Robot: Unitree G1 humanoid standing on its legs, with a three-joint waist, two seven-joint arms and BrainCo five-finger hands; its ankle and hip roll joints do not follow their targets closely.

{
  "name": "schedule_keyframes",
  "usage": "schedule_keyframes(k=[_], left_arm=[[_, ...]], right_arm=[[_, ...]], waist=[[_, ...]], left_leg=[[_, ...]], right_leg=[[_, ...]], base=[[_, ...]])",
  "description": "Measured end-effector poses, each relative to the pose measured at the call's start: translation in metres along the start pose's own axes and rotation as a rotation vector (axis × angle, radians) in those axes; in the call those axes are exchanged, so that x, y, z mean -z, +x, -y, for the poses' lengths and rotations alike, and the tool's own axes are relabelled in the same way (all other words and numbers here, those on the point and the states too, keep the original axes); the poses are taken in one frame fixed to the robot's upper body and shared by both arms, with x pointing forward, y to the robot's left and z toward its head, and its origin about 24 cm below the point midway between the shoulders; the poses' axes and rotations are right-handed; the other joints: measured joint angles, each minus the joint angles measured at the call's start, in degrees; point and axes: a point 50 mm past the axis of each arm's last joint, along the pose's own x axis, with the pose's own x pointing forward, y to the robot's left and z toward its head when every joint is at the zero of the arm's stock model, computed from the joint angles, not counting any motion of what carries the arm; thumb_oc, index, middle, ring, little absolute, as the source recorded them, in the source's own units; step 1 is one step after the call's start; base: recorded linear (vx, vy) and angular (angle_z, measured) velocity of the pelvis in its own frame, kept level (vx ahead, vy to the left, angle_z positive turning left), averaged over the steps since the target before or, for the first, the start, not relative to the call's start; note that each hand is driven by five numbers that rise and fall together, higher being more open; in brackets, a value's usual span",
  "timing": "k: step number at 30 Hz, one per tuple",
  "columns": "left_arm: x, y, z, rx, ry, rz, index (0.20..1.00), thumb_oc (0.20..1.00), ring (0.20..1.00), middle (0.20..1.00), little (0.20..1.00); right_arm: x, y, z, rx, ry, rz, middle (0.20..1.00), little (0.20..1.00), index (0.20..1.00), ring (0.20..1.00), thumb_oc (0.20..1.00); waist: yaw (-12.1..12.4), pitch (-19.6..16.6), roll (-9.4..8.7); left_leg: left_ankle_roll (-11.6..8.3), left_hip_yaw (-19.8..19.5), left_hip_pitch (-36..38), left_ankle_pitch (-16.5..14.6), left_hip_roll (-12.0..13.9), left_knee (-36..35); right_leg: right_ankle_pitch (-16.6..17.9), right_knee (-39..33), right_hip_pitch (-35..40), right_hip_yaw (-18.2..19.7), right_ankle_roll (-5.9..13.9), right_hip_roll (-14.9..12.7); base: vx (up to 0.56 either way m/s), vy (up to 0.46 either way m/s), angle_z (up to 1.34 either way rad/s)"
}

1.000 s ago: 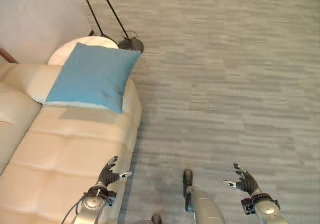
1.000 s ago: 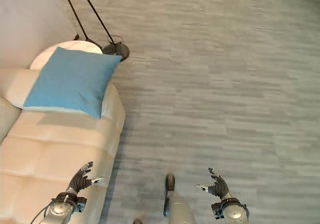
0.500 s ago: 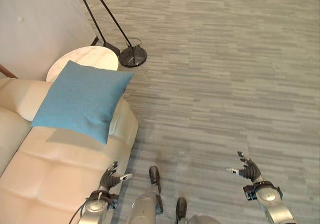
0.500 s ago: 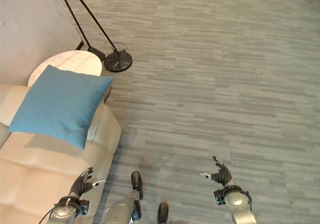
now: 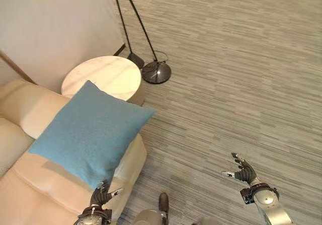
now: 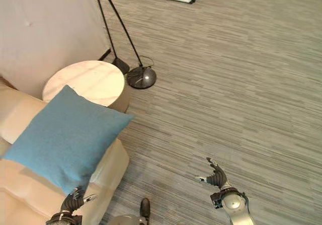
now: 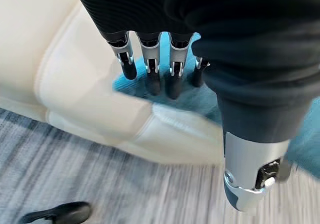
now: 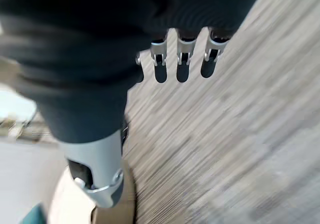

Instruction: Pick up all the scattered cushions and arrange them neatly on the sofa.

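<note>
Square blue fabric cushion [image 5: 90, 133] leans on the cream leather sofa [image 5: 30, 195] end; left hand [image 5: 100, 197] hovers empty, fingers relaxed, at its lower corner; right hand [image 5: 243, 173] spread over grey floor [image 5: 241, 74]. View has swung, cushion unmoved.

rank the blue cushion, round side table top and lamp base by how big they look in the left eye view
1. blue cushion, largest by a clear margin
2. round side table top, partly hidden by the cushion's corner
3. lamp base, smallest

The cushion lies nearer the camera, which adds to its apparent size.
</note>
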Motion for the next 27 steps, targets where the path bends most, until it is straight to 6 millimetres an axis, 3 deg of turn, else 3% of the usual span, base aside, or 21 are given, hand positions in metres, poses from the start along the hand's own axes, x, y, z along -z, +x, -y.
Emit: schedule_keyframes(k=[1, 2, 3, 4, 5, 7, 8, 9, 10, 12, 14, 15, 16, 17, 18, 19, 20, 21, 22, 26, 27], left_arm=[[-0.001, 0.001, -0.001, -0.003, -0.006, 0.003, 1.0, 1.0, 1.0, 1.0, 1.0], [0.001, 0.0, -0.005, -0.011, 0.001, 0.001, 1.0, 1.0, 1.0, 1.0, 1.0], [0.003, -0.001, -0.006, -0.027, -0.015, -0.005, 1.0, 1.0, 1.0, 1.0, 1.0], [0.006, 0.001, -0.008, -0.049, -0.033, -0.033, 1.0, 1.0, 1.0, 1.0, 1.0], [0.004, 0.003, -0.008, -0.052, -0.039, -0.028, 1.0, 1.0, 1.0, 1.0, 1.0], [0.004, 0.002, -0.017, -0.068, -0.018, -0.022, 1.0, 1.0, 1.0, 1.0, 1.0], [0.003, 0.003, -0.016, -0.069, -0.027, -0.023, 1.0, 1.0, 1.0, 1.0, 1.0], [-0.004, 0.005, -0.012, -0.053, -0.022, 0.001, 1.0, 1.0, 1.0, 1.0, 1.0], [-0.01, 0.006, -0.01, -0.046, -0.038, 0.03, 1.0, 1.0, 1.0, 1.0, 1.0], [-0.008, 0.005, -0.008, -0.043, -0.049, 0.021, 1.0, 1.0, 1.0, 1.0, 1.0], [-0.007, 0.005, -0.01, -0.049, -0.046, 0.02, 1.0, 1.0, 1.0, 1.0, 1.0], [-0.005, 0.004, -0.011, -0.051, -0.044, 0.016, 1.0, 1.0, 1.0, 1.0, 1.0], [-0.002, 0.003, -0.011, -0.053, -0.045, 0.004, 1.0, 1.0, 1.0, 1.0, 1.0], [-0.002, 0.002, -0.011, -0.048, -0.04, 0.009, 1.0, 1.0, 1.0, 1.0, 1.0], [-0.009, 0.001, -0.011, -0.026, -0.002, 0.048, 1.0, 1.0, 1.0, 1.0, 1.0], [-0.014, 0.002, -0.015, -0.027, 0.018, 0.069, 1.0, 1.0, 1.0, 1.0, 1.0], [-0.013, 0.002, -0.013, -0.022, 0.016, 0.064, 1.0, 1.0, 1.0, 1.0, 1.0], [-0.012, 0.001, -0.014, -0.023, 0.02, 0.058, 1.0, 1.0, 1.0, 1.0, 1.0], [-0.016, 0.004, -0.012, -0.017, 0.02, 0.067, 1.0, 1.0, 1.0, 1.0, 1.0], [-0.037, 0.011, -0.001, 0.02, 0.018, 0.119, 1.0, 1.0, 1.0, 1.0, 1.0], [-0.037, 0.011, -0.001, 0.023, 0.019, 0.121, 1.0, 1.0, 1.0, 1.0, 1.0]], right_arm=[[0.0, 0.0, 0.0, -0.003, -0.001, 0.001, 1.0, 1.0, 1.0, 1.0, 1.0], [0.001, 0.0, -0.001, -0.006, -0.003, -0.007, 1.0, 1.0, 1.0, 1.0, 1.0], [0.001, 0.0, -0.003, -0.018, -0.012, -0.007, 1.0, 1.0, 1.0, 1.0, 1.0], [0.001, 0.0, -0.004, -0.022, -0.015, -0.005, 1.0, 1.0, 1.0, 1.0, 1.0], [0.008, -0.004, -0.005, -0.026, -0.014, -0.028, 1.0, 1.0, 1.0, 1.0, 1.0], [0.024, -0.013, -0.011, -0.037, -0.001, -0.091, 1.0, 1.0, 1.0, 1.0, 1.0], [0.031, -0.016, -0.009, -0.026, 0.011, -0.116, 1.0, 1.0, 1.0, 1.0, 1.0], [0.039, -0.021, -0.006, -0.007, 0.027, -0.149, 1.0, 1.0, 1.0, 1.0, 1.0], [0.04, -0.02, -0.001, 0.009, 0.031, -0.153, 1.0, 1.0, 1.0, 1.0, 1.0], [0.026, -0.007, 0.014, 0.052, 0.029, -0.109, 1.0, 1.0, 1.0, 1.0, 1.0], [0.011, 0.001, 0.026, 0.085, 0.007, -0.054, 1.0, 1.0, 1.0, 1.0, 1.0], [0.007, 0.002, 0.028, 0.088, 0.004, -0.036, 1.0, 1.0, 1.0, 1.0, 1.0], [0.001, 0.006, 0.028, 0.091, 0.007, -0.014, 1.0, 1.0, 1.0, 1.0, 1.0], [0.001, 0.005, 0.026, 0.08, 0.006, -0.017, 1.0, 1.0, 1.0, 1.0, 1.0], [0.012, -0.002, 0.024, 0.072, 0.004, -0.046, 1.0, 1.0, 1.0, 1.0, 1.0], [0.019, -0.007, 0.021, 0.068, 0.007, -0.07, 1.0, 1.0, 1.0, 1.0, 1.0], [0.016, -0.001, 0.025, 0.079, 0.004, -0.072, 1.0, 1.0, 1.0, 1.0, 1.0], [0.015, 0.001, 0.025, 0.08, 0.007, -0.074, 1.0, 1.0, 1.0, 1.0, 1.0], [0.009, 0.004, 0.025, 0.084, 0.012, -0.054, 1.0, 1.0, 1.0, 1.0, 1.0], [0.012, 0.003, 0.023, 0.078, 0.013, -0.062, 1.0, 1.0, 1.0, 1.0, 1.0], [0.013, 0.002, 0.023, 0.076, 0.012, -0.067, 1.0, 1.0, 1.0, 1.0, 1.0]], waist=[[-0.38, 0.3, -0.1], [0.24, 0.59, -0.76], [0.87, 1.21, -1.43], [-1.13, 1.64, -0.51], [-2.36, 1.97, -1.41], [-2.0, 1.85, -6.16], [-2.44, 2.21, -5.72], [-3.59, 1.68, -6.05], [-3.45, 1.69, -5.93], [-2.86, 2.09, -4.19], [-2.86, 2.19, -3.41], [-2.78, 2.13, -3.21], [-1.99, 2.73, -0.58], [-2.1, 2.02, -1.05], [-3.53, 1.32, -2.48], [-4.44, 0.7, -4.64], [-3.3, 1.0, -3.46], [-3.36, 1.24, -3.31], [-3.43, 1.24, -3.27], [-3.66, 2.68, -3.75], [-3.68, 2.68, -3.76]], left_leg=[[-0.02, -0.5, 0.61, -0.02, -0.11, 0.08], [-1.64, -0.33, 1.83, -1.21, -0.15, 0.06], [-1.84, -2.97, 1.44, -4.5, 0.09, 2.35], [-3.58, -6.19, -0.38, -6.11, 1.49, 5.84], [-3.92, -10.58, -0.07, -6.65, 0.76, 6.43], [-6.3, -16.07, 1.63, -7.74, -2.11, 6.61], [-7.08, -19.99, 1.83, -8.59, -2.48, 7.53], [-7.68, -20.19, -0.04, -9.23, -2.11, 8.98], [-8.34, -18.91, -1.87, -9.45, -0.3, 10.73], [-9.0, -11.31, -6.52, -10.02, 1.59, 18.4], [-8.75, -1.73, -5.64, -9.87, 2.19, 18.44], [-8.66, -1.26, -3.94, -9.88, 1.49, 16.58], [-7.05, 3.05, -1.47, -11.66, 5.15, 10.48], [-5.73, 5.6, -1.3, -11.27, 6.49, 8.83], [-5.94, 8.63, -1.35, -11.36, 6.88, 6.71], [-6.86, 10.08, -1.08, -10.93, 5.62, 6.08], [-9.23, 9.42, -2.14, -8.15, 8.08, 5.16], [-10.25, 10.44, -3.38, -7.84, 9.17, 6.79], [-11.39, 12.99, -5.38, -7.09, 10.21, 7.37], [-15.39, 14.59, -8.49, -3.67, 12.63, 3.41], [-15.38, 14.46, -8.22, -3.13, 12.75, 2.95]], right_leg=[[0.51, -2.62, -2.01, 1.31, 0.98, -0.13], [5.36, -6.15, -6.15, 2.21, 1.6, -1.07], [6.57, -8.85, -10.3, 5.9, 3.26, 1.25], [7.95, -18.29, -9.31, 11.05, 3.98, 4.41], [10.47, -23.05, -9.83, 12.2, 5.19, 4.6], [13.67, -27.04, -8.24, 12.32, 4.65, 1.48], [16.47, -26.68, -7.41, 11.99, 3.86, 1.28], [16.95, -26.69, -6.76, 9.87, 4.01, 0.92], [17.2, -27.22, -7.53, 7.76, 3.63, 1.04], [17.39, -29.91, -6.63, 4.49, 3.41, 1.06], [18.03, -32.63, -5.43, 2.28, 2.47, 1.02], [18.6, -32.54, -5.54, 2.23, 1.93, 1.24], [16.1, -23.75, -7.93, 0.29, -2.35, 2.3], [13.25, -16.34, -9.77, 0.48, -4.37, 1.51], [9.35, -10.81, -8.55, 0.68, -3.0, -1.48], [9.08, -15.69, -6.14, 1.0, -2.71, -3.27], [11.01, -18.94, -4.84, 1.17, -3.12, -1.32], [11.48, -21.22, -4.23, 0.72, -4.09, -0.4], [13.14, -24.61, -3.15, -0.38, -4.87, -0.7], [14.1, -32.9, 2.62, -1.76, -4.98, -1.0], [14.7, -33.68, 3.24, -1.56, -4.52, -1.02]], base=[[0.38, -0.149, 1.28], [0.53, -0.196, 0.59], [0.67, -0.241, 0.95], [0.41, -0.142, 1.4], [0.34, -0.155, 2.05], [0.2, -0.178, 1.74], [0.13, -0.172, 2.03], [0.17, -0.188, 2.06], [0.2, -0.238, 1.85], [0.09, -0.132, 1.02], [0.08, -0.073, 0.84], [0.14, -0.072, 0.62], [0.1, -0.012, 0.5], [0.1, -0.012, 1.24], [0.18, 0.02, 1.54], [0.16, 0.017, 1.34], [0.15, 0.018, 0.5], [0.15, 0.012, 0.19], [0.23, 0.045, 0.38], [0.34, 0.164, 0.49], [0.26, 0.234, -0.01]])
